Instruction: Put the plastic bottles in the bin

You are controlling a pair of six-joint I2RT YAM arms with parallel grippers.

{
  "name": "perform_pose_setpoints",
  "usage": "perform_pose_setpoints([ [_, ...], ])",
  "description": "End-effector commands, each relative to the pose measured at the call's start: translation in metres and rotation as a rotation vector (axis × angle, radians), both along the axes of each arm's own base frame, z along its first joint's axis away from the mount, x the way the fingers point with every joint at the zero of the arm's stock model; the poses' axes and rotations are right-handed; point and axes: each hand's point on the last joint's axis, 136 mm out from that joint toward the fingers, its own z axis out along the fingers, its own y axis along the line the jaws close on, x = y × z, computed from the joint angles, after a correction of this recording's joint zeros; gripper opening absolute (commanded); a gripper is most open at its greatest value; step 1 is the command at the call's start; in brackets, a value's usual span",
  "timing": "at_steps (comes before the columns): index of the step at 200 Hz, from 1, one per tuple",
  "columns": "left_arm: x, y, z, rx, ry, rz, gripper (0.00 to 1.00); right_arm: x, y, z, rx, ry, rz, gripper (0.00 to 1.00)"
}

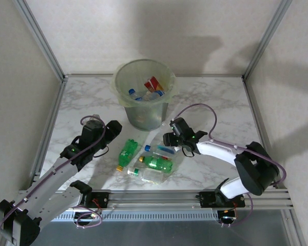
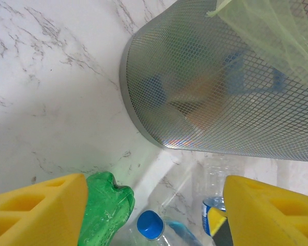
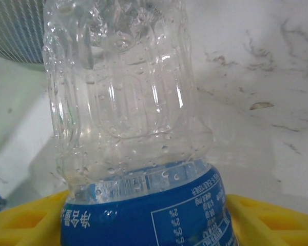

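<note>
Blue-labelled bottle point(image 3: 138, 215) in clasp of right gripper point(image 1: 168, 139), forearm low, outstretched.

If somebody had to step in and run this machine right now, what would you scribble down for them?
The left gripper is open and empty, hovering by the bin.
The right gripper has its jaws either side of a clear blue-labelled bottle; a firm grip isn't certain.
Done: several bottles are in the bin.
Left: a handful lie on the table in front of the bin, among them a green bottle.
</note>
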Motion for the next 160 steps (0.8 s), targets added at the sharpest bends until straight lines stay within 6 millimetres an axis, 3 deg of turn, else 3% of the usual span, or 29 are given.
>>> perform_pose_setpoints([
  [1, -0.001, 0.002, -0.004, -0.013, 0.007, 0.011, 0.70, -0.004, -0.018, 0.015, -0.005, -0.029, -0.060, 0.65],
  [41, -0.001, 0.003, -0.006, -0.017, 0.010, 0.017, 0.70, -0.015, -0.042, 0.055, 0.014, -0.084, -0.133, 0.64],
  [97, 0.006, -0.004, -0.003, -0.024, 0.006, -0.004, 0.70, -0.019, -0.069, 0.152, 0.084, -0.231, -0.229, 0.62],
  [131, 0.007, -0.004, -0.005, -0.025, 0.010, -0.004, 0.71, -0.009, -0.068, 0.212, 0.131, -0.324, -0.249, 0.61],
  [160, 0.009, -0.004, -0.004, -0.020, 0.008, -0.001, 0.72, 0.009, -0.052, 0.269, 0.180, -0.406, -0.227, 0.60],
])
